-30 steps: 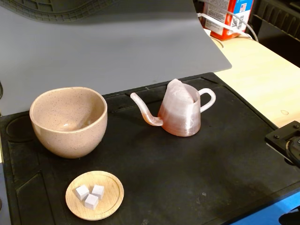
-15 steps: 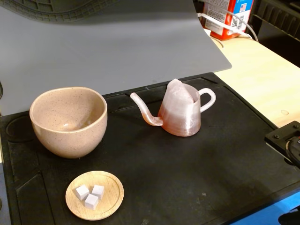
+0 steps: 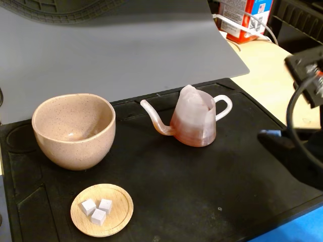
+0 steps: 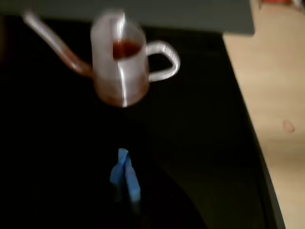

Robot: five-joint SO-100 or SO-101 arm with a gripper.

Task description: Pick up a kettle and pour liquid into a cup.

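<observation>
Fixed view: the kettle (image 3: 194, 123) stands upright on the black mat (image 3: 202, 186), which lies on the pale wooden worktop (image 3: 272, 75). Taking the kettle as the landmark, its thin curved spout (image 3: 154, 118) points left in this view and its loop handle (image 3: 223, 107) points right. The cup (image 3: 74, 130) sits well apart beyond the spout tip, also upright on the mat. A small wooden dish (image 3: 102, 209) carrying three white cubes (image 3: 97, 210) lies nearer the camera than the kettle, on the spout side and just in front of the cup. A grey sheet (image 3: 126, 50) rises behind the kettle, and a red and white carton (image 3: 247, 17) stands farther back on the handle side. Dark parts of the arm (image 3: 298, 146) enter on the handle side, clear of the kettle.

Wrist view, blurred: reddish-brown plastic (image 4: 125, 48) shows inside the kettle (image 4: 119, 67). The claw (image 4: 125, 179) appears as blue tips close together below the kettle, not touching it and holding nothing; it is fully shut.
</observation>
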